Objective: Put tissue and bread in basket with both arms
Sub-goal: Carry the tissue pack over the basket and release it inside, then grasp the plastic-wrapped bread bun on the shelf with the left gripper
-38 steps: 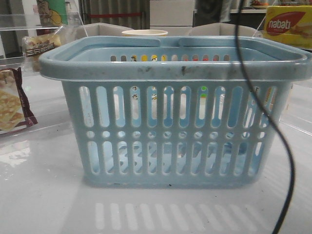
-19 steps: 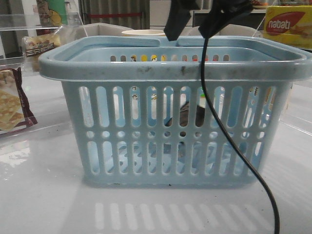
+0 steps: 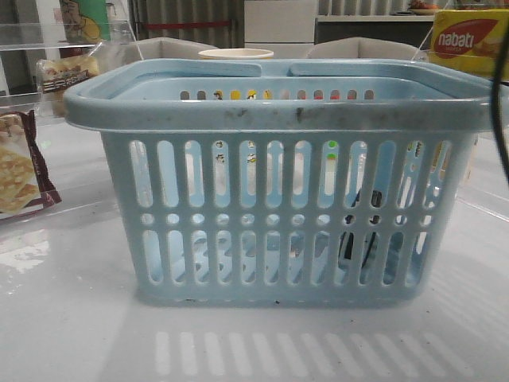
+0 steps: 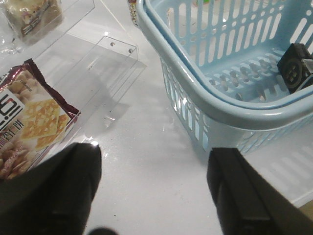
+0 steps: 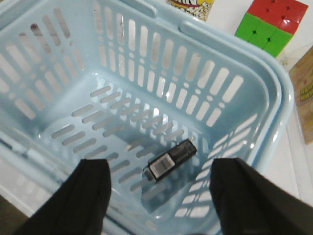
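Tissue (image 5: 169, 161): on basket (image 5: 274, 93) floor, done.
Bread (image 4: 30, 15): outside basket at 10 o'clock, beside crackers (image 4: 29, 115).
Left end effector (image 4: 151, 188): spread, empty, over tabletop (image 4: 146, 142).
Right end effector (image 5: 159, 193): spread, empty, above basket.
Risk: left grabs crackers, packets being adjacent.

Looking like lab or office test bench: glossy white tabletop (image 3: 71, 318) carrying clear acrylic stands (image 4: 100, 68), snack packets, yellow Nabati box (image 3: 469, 41); grey chairs (image 3: 362, 48), cabinets sitting behind.
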{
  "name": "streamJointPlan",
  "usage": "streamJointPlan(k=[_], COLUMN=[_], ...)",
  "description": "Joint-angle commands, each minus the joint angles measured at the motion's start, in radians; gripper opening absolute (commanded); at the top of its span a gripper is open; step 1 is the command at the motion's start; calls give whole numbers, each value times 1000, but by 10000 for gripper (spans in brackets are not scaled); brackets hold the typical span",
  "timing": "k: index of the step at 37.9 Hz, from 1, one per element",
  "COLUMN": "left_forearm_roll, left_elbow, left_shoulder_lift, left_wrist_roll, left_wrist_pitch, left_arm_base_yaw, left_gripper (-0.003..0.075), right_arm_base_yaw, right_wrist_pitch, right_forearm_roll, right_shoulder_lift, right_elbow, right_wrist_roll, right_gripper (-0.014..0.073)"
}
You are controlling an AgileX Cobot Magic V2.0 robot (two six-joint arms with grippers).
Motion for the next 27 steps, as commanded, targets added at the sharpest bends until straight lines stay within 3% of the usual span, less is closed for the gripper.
streamJointPlan(k=[1, 6, 10, 17, 23, 27], left_forearm_roll=[-6, -6, -1, 6, 19, 72], left_elbow=[-30, -30, -30, -75, -191, -292], left_shoulder_lift=[-1, -1, -1, 38, 183, 311], left_wrist_roll=[-1, -5, -84, -111, -105, -104], left_wrist_pitch=[-73, -73, -71, -56, -27, -27], left_arm_base_yaw=[-6, -6, 10, 114, 207, 212], left_gripper=[505, 507, 522, 592, 590, 590], right_arm_base_yaw=[0, 0, 0, 0, 0, 0], right_wrist_pitch=[-54, -55, -64, -58, -58, -58], right_forearm_roll=[-17, -17, -17, -17, -17, -17], right_shoulder_lift=[-103, -201, -248, -265, -263, -263], right_elbow=[52, 138, 167, 167, 167, 167], right_wrist_roll=[-2, -2, -2, -2, -2, -2], right_gripper=[543, 543, 543, 543, 543, 543])
